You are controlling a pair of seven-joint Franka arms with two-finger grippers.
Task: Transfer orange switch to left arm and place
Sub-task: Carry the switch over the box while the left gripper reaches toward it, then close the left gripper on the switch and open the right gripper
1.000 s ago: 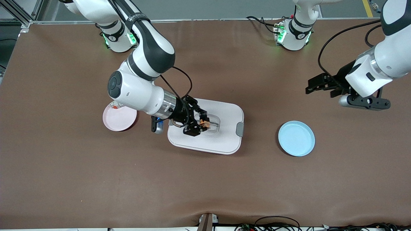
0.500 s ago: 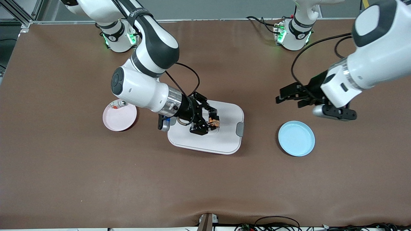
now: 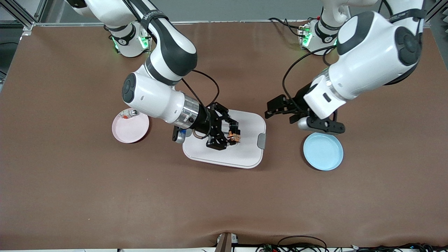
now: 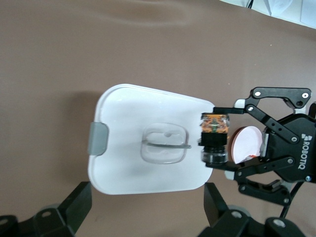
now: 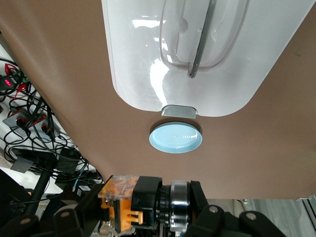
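Robotics lab bench: two white arms w/ green-lit bases (image 3: 130, 41) at 12 o'clock, bolted to a table (image 3: 70, 182) w/ brown mat. Aluminium framing (image 3: 21, 14) at 10 o'clock, loose cable bundles (image 3: 301, 245) at 6 o'clock edge.

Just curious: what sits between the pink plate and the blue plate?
In the front view, the box sits between pink plate and blue plate.
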